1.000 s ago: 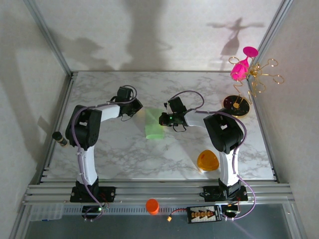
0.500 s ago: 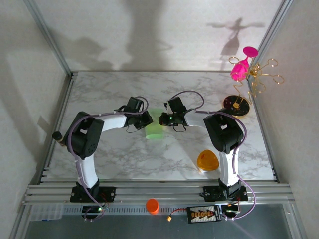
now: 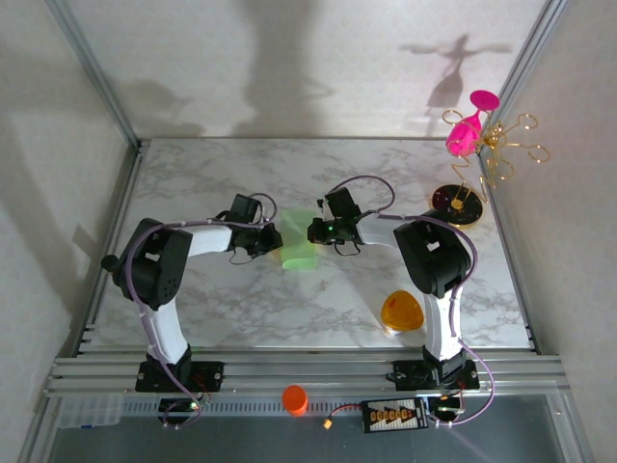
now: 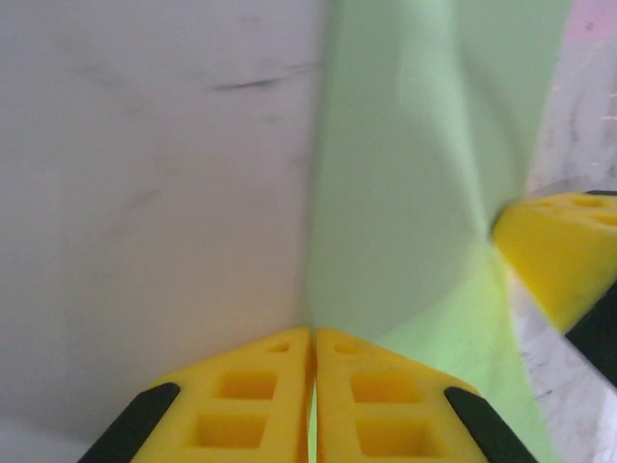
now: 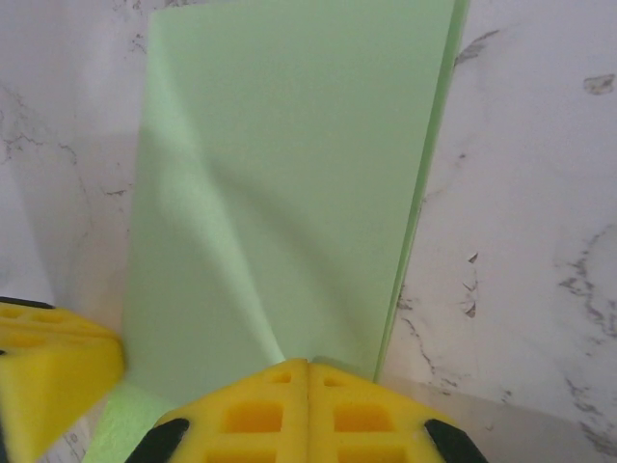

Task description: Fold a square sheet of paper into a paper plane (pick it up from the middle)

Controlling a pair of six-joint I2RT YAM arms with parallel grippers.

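Pale walls and an aluminium frame enclose a white marble surface point(image 3: 212, 299). The square sheet of paper point(image 3: 301, 253) lies near its middle, pale green. In the right wrist view a second layer's edge shows along one side.

The left pincer point(image 4: 313, 338) has its yellow fingers pressed together on the sheet's left edge, with a sliver of green in the slit between them. The right pincer point(image 5: 307, 367) is likewise clamped on the opposite edge, and creases fan out from its tips. Each wrist view catches a yellow finger of the other pincer at the sheet's far side.

An orange cup point(image 3: 295, 398) stands on the front rail between the arm bases; I cannot tell what is in it. A pink goblet point(image 3: 465, 135) hangs on a gold wire stand point(image 3: 501, 154) at the far right corner. An orange rounded-triangle object point(image 3: 402, 311) sits near the right front.

The sheet is well apart from every rim, with bare marble to the left, behind and in front.
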